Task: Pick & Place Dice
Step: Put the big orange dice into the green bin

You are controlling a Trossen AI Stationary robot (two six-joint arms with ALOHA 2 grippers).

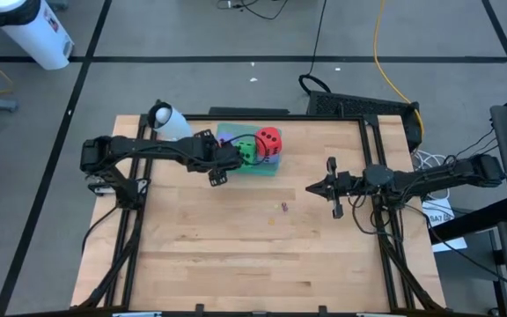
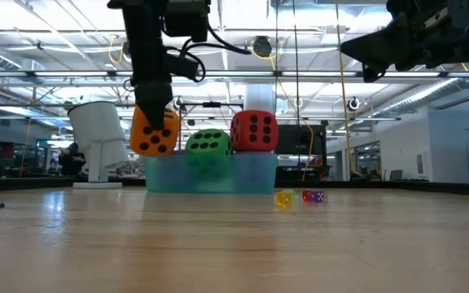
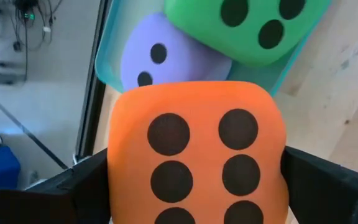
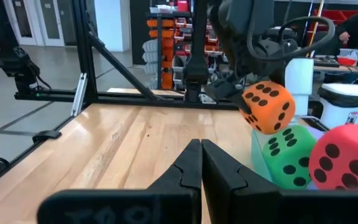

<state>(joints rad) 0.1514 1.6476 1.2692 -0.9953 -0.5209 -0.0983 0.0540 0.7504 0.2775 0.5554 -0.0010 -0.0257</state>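
Orange die (image 2: pixel 154 132) in left gripper (image 2: pixel 155 122), seemingly just above teal tray (image 2: pixel 210 175)

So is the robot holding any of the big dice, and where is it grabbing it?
Yes. The left gripper holds the orange die by two opposite side faces, lifted by the tray. The right gripper holds nothing, fingers shut.

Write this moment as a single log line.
left claw: holds orange die above teal tray | right claw: shut, idle
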